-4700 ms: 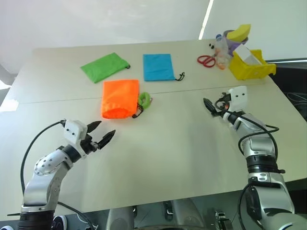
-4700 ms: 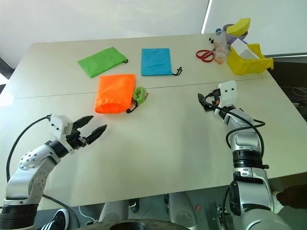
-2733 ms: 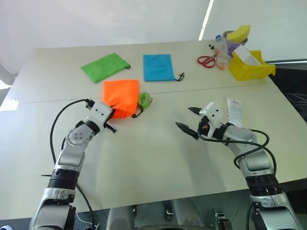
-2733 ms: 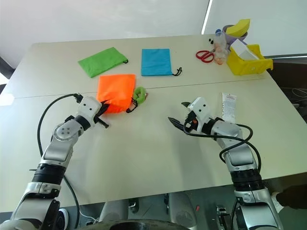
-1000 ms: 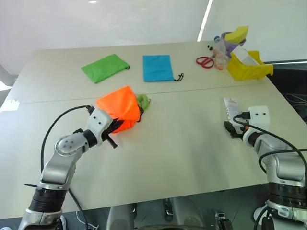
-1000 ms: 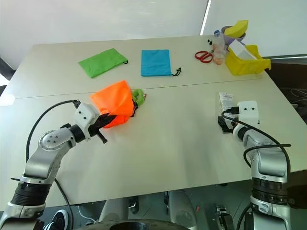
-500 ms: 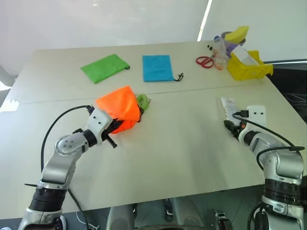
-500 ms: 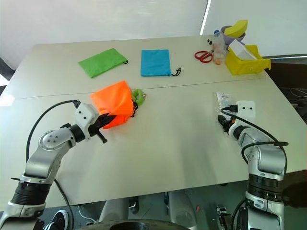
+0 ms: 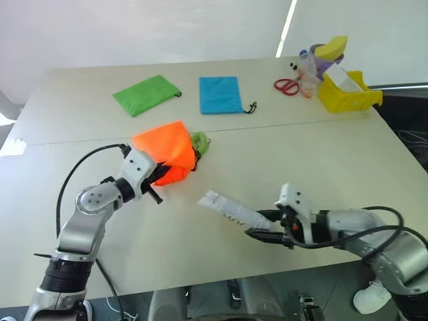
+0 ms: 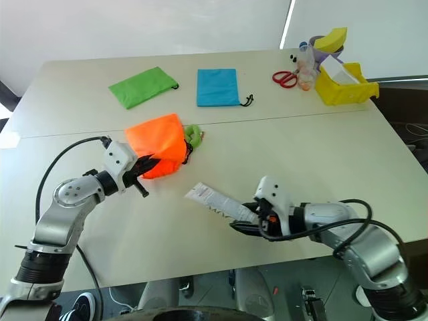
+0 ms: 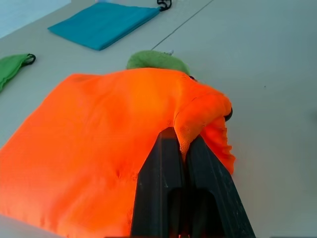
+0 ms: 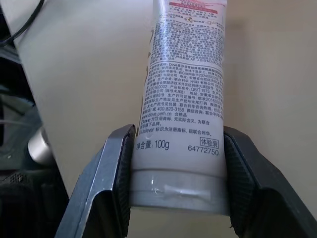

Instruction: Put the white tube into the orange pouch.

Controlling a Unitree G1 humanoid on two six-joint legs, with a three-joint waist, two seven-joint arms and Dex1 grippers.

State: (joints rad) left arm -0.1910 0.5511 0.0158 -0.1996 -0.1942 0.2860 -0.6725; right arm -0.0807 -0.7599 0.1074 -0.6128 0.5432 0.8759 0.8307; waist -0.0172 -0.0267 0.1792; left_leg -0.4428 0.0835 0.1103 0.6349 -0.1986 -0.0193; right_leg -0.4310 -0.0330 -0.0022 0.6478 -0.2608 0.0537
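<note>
The right gripper (image 12: 178, 198) has its two black fingers closed on the capped end of the white tube (image 10: 217, 200), one finger on each side, so the tube sticks out ahead of the hand with its flat crimped end leading toward ten o'clock. The left gripper (image 11: 181, 163) has its fingers pressed together on a fold of the orange pouch (image 9: 167, 150) near its mouth, holding that edge raised off the table (image 9: 281, 154) so the fabric tents up; the small green piece (image 9: 200, 140) on its cord lies just beside the pouch at about two o'clock. A second ago the tube lay flat at the table's right side with the right gripper's fingers spread wide over it; since then they have closed on it and the arm has swung the tube across toward the middle, low over the table, while the left arm has kept the pouch lifted in the same place. That suggests the pickup is done and the carry is under way; tube and pouch are still well apart, and the mouth does not look clearly open, so lining the tube's tip up with it is likely the delicate part. Farther back the green pouch (image 9: 147, 93) and blue pouch (image 9: 220, 93) lie flat at twelve o'clock, the red scissors (image 9: 287, 85) and yellow bin (image 9: 348, 97) at two o'clock.
</note>
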